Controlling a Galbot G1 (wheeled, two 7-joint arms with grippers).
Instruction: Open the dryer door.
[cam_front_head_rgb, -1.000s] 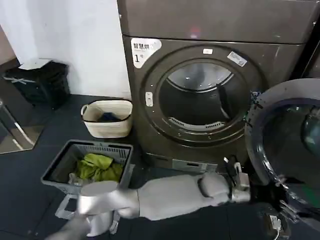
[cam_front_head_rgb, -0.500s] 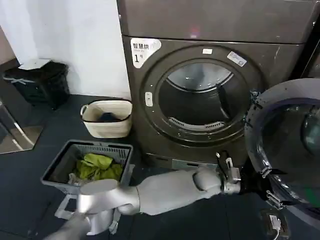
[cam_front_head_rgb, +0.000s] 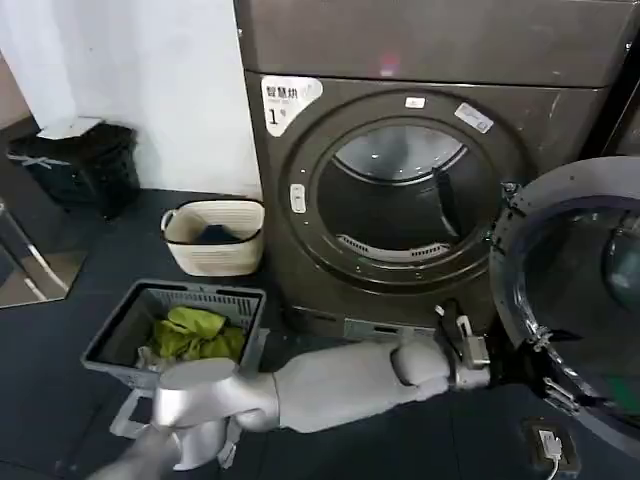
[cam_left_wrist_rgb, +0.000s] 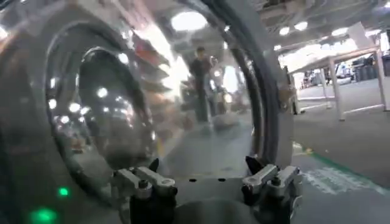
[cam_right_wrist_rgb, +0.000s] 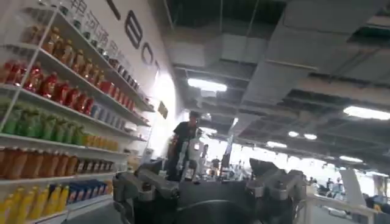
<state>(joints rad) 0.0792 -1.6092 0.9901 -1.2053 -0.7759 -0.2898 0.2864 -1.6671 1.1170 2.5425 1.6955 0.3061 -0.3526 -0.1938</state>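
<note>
- Because the dryer door (cam_front_head_rgb: 575, 310) already stands swung out to the right of the machine, the drum mouth (cam_front_head_rgb: 405, 195) is exposed and, as far as can be seen, holds nothing.
- Reaching across low from the left, the left gripper (cam_front_head_rgb: 500, 365) sits at the door's near lower rim; its fingers (cam_left_wrist_rgb: 146, 182) are spread in the left wrist view, clasping nothing, with the chrome ring and dark glass just beyond them.
- This placement suggests a push on the rim rather than a grasp, and the opening looks close to done.
- The right gripper (cam_right_wrist_rgb: 210, 189) points away toward shelves of bottles, idle, its fingers apart.
- On the floor at left, a grey basket (cam_front_head_rgb: 120, 335) holds green cloth (cam_front_head_rgb: 195, 335); farther off, a cream basket (cam_front_head_rgb: 215, 255) holds something dark.
- A white sticker (cam_front_head_rgb: 290, 102) with a 1 marks the machine.
</note>
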